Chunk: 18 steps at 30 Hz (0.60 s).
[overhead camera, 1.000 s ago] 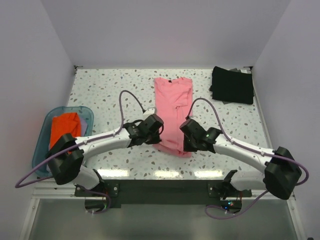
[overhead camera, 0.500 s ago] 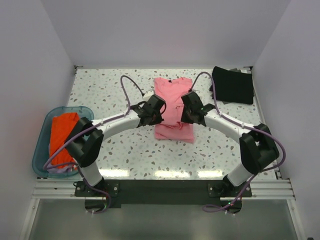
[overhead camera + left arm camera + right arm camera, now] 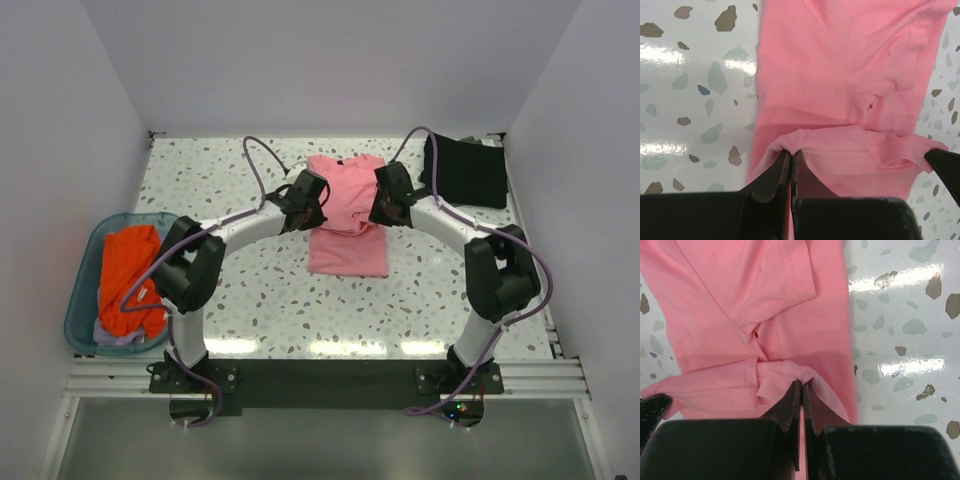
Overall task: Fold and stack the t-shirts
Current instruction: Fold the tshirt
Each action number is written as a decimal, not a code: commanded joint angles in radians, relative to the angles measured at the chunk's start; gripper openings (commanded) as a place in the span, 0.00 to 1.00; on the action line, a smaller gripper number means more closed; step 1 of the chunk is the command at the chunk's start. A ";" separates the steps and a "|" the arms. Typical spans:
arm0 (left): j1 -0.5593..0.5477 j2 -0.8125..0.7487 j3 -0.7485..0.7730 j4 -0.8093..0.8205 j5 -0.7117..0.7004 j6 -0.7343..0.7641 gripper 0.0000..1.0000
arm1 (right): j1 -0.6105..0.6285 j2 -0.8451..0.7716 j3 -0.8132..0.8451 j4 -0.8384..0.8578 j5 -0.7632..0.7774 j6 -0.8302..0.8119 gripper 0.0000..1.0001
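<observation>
A salmon-pink t-shirt (image 3: 347, 215) lies lengthwise in the middle of the table, its near hem lifted and doubled back over its body. My left gripper (image 3: 318, 200) is shut on the hem's left corner (image 3: 785, 145); its tips (image 3: 791, 152) pinch the cloth. On the other side my right gripper (image 3: 378, 203) is shut on the right corner (image 3: 805, 377), its tips (image 3: 802, 384) pressed together over the fabric. A black t-shirt (image 3: 465, 170), folded square, rests at the back right corner.
A translucent blue tub (image 3: 85, 290) with orange cloth (image 3: 130, 265) in it stands at the left edge. The speckled tabletop (image 3: 240, 290) is walled by white panels on three sides. Purple cables arch over both arms.
Both grippers have carried the pink shirt's near hem away from the arm bases toward the collar, folding the lower part over the upper part. The arms have stretched further out.
</observation>
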 commanded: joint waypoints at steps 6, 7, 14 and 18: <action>0.040 0.061 0.091 0.081 0.048 0.054 0.00 | -0.042 0.063 0.085 0.063 -0.031 -0.007 0.00; 0.043 0.064 0.092 0.081 0.051 0.059 0.00 | -0.042 0.066 0.090 0.064 -0.032 -0.005 0.00; 0.080 0.099 0.128 0.101 0.100 0.068 0.00 | -0.063 0.092 0.102 0.080 -0.054 0.004 0.00; 0.095 0.119 0.145 0.123 0.139 0.085 0.00 | -0.076 0.113 0.116 0.084 -0.058 0.007 0.00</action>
